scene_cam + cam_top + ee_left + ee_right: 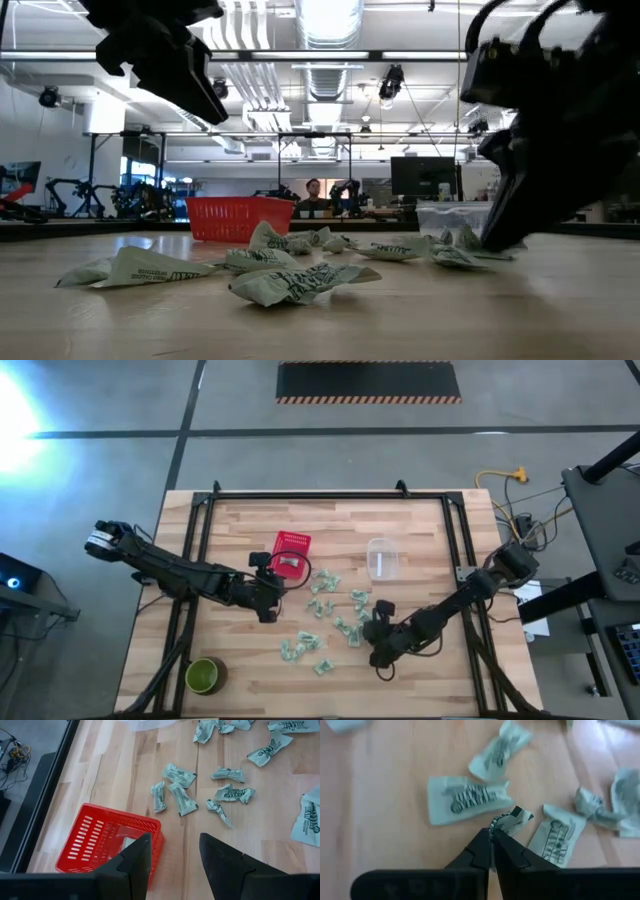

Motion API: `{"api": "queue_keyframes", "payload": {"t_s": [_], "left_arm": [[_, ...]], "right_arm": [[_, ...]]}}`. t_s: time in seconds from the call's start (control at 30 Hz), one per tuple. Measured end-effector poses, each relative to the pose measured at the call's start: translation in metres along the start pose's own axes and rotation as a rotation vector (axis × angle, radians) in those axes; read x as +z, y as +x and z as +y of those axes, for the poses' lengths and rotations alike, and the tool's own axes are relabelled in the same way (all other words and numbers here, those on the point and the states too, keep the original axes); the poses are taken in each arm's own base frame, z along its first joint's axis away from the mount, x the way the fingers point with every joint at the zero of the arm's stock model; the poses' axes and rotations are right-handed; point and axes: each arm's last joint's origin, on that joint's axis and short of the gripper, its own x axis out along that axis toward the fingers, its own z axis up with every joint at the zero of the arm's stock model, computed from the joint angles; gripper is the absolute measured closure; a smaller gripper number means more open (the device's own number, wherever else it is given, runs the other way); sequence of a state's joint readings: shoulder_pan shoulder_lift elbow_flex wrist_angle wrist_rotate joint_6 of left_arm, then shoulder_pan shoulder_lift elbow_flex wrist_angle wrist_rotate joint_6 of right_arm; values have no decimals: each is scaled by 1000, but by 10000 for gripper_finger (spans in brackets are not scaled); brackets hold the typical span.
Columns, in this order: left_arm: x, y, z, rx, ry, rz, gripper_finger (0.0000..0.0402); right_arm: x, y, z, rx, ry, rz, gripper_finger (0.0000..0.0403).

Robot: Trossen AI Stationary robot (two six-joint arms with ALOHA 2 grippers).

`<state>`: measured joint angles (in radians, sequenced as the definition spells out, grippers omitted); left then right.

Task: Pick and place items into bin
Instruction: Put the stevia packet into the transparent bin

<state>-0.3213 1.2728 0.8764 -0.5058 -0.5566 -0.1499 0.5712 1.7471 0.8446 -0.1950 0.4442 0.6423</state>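
Note:
Many small pale green-and-white packets (322,612) lie scattered flat on the wooden table (420,680), between a red basket (292,554) and my right arm. My left gripper (266,598) hovers open in the air next to the basket (107,842); its fingers (175,842) hold nothing. A pale packet lies inside the basket (127,842). My right gripper (374,635) is down among the packets and is shut on one crumpled packet (512,817). In the low view it (505,235) reaches down to the tabletop. My right gripper pinches the crumpled packet by its near end (496,825) between the two fingertips (482,842), coming down at a slant from the table's right side. The rest of the packet sticks out past the tips. Whether it is off the table, I cannot tell.
A clear plastic container (383,557) stands beyond the packets toward the far edge. A round green bowl (205,675) sits at the near left corner. Black frame rails (200,530) run along the table's sides. In the low view a person shows far off behind the table.

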Motion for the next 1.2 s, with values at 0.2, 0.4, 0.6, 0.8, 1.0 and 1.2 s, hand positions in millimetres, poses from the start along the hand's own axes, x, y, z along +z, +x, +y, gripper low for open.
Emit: {"api": "queue_keyframes", "payload": {"t_s": [0.2,0.4,0.6,0.8,1.0,1.2], "left_arm": [[0,0,0,0,0,0,252],[0,0,0,0,0,-1,252],[1,0,0,-1,-4,-7,252],[3,0,0,-4,-12,-30,252],[3,0,0,-4,-11,-29,252],[3,0,0,-4,-10,-29,252]], "right_arm": [[11,-27,-9,1,-14,-38,391],[10,-62,-38,-222,-91,-32,392],[16,-89,-70,-421,-112,-95,392],[23,-91,-100,-495,-106,-82,392],[16,-70,-127,-585,-75,-5,392],[13,-48,-142,-582,-77,28,391]]}}
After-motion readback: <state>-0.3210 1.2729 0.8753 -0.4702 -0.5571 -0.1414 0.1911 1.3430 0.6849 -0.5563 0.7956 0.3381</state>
